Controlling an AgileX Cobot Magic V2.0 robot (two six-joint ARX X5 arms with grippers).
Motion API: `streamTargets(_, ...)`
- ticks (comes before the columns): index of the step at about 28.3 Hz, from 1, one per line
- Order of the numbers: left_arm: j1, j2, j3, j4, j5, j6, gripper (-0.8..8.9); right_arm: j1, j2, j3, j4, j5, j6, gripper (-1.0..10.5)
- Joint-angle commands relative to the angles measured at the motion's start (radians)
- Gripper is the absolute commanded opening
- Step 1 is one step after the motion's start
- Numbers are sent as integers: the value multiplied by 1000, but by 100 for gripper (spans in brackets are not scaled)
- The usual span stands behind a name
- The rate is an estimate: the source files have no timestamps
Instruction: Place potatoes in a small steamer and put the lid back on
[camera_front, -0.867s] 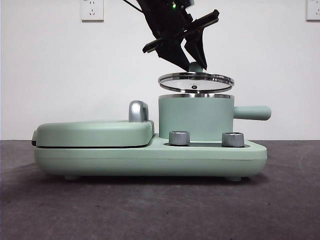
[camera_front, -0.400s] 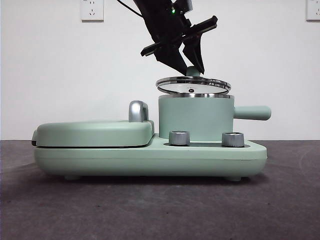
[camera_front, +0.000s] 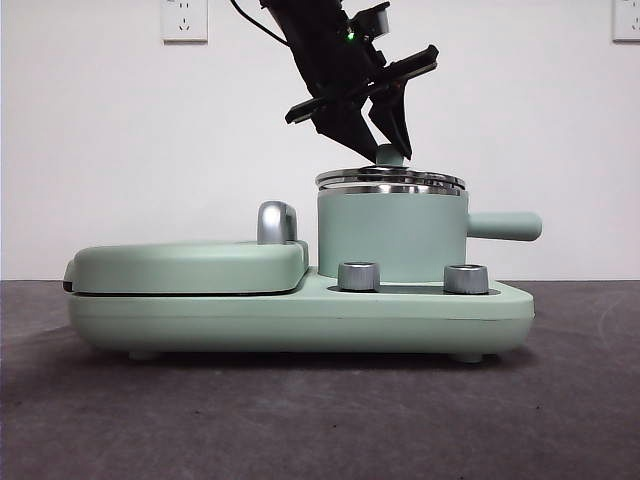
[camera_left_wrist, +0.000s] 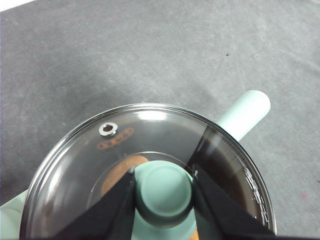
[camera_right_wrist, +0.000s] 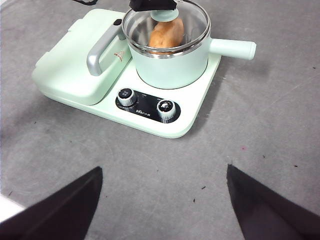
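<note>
The small mint-green steamer stands on the right half of the appliance, its stubby handle pointing right. The glass lid is held slightly tilted just over its steel rim. My left gripper comes down from above and is shut on the lid's mint-green knob. Through the glass the orange-brown potato shows inside the steamer. The lid's vent hole is toward one edge. My right gripper hangs open well in front of the appliance, holding nothing.
The flat mint-green griddle cover with its chrome handle takes the appliance's left half. Two chrome dials sit on the front below the steamer. Dark grey tabletop surrounds the appliance.
The left gripper lowered the lid from a tilted hover above the steamer until it is just over the rim.
</note>
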Motion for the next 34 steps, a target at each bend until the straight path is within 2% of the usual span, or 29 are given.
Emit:
streamTargets(1, -8, 28, 28, 25, 2, -9, 5, 7, 3, 6, 14, 0, 14, 386)
streamTargets(21, -29, 40, 28, -11, 13, -23, 5, 7, 4, 6, 33, 0, 14, 386)
streamTargets(34, -32, 56, 28, 3, 47, 64, 5, 7, 4, 6, 33, 0, 10, 386)
